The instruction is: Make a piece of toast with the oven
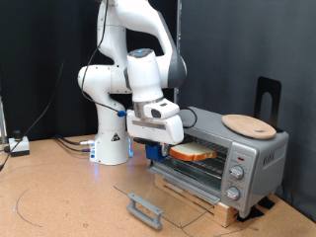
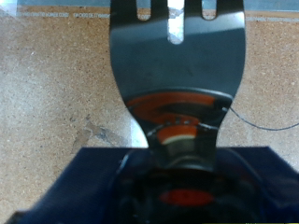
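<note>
The oven (image 1: pixel 232 148) stands at the exterior view's right with its glass door (image 1: pixel 163 197) dropped flat open. The piece of toast (image 1: pixel 193 152), pale with an orange-brown crust, lies level in the oven's mouth, just over the wire rack. My gripper (image 1: pixel 155 146) hangs right in front of the opening, shut on the blue handle (image 1: pixel 151 152) of a spatula that reaches towards the toast. In the wrist view the dark shiny slotted spatula blade (image 2: pixel 176 65) runs out from the blue handle (image 2: pixel 103 182) over the cork table. The toast itself is hidden there.
A round wooden plate (image 1: pixel 247 124) lies on top of the oven. The door's grey handle (image 1: pixel 145 209) juts towards the exterior view's bottom. A black stand (image 1: pixel 269 99) rises behind the oven. Cables and a small box (image 1: pixel 18 146) lie at the left on the cork table (image 1: pixel 59 197).
</note>
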Controlling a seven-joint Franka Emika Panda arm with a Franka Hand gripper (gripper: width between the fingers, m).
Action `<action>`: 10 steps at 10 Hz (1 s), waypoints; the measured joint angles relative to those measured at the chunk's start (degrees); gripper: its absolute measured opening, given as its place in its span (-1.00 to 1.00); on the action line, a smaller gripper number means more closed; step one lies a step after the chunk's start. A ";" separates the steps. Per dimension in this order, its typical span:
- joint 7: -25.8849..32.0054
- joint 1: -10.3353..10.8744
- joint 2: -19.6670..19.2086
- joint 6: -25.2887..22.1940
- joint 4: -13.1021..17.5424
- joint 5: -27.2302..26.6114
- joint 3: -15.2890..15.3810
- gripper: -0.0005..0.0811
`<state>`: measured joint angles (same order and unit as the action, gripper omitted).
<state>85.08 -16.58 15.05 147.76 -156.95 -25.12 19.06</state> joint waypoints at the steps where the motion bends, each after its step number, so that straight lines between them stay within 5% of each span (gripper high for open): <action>1: 0.41 0.01 -0.43 0.31 0.00 -0.19 -0.04 0.03; 7: 9.45 0.39 -2.07 0.45 0.24 -9.70 -0.62 0.03; 10: 8.63 0.92 0.60 -3.17 1.17 -9.90 -0.07 0.03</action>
<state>93.71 -15.66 15.66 144.59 -155.78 -35.02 18.99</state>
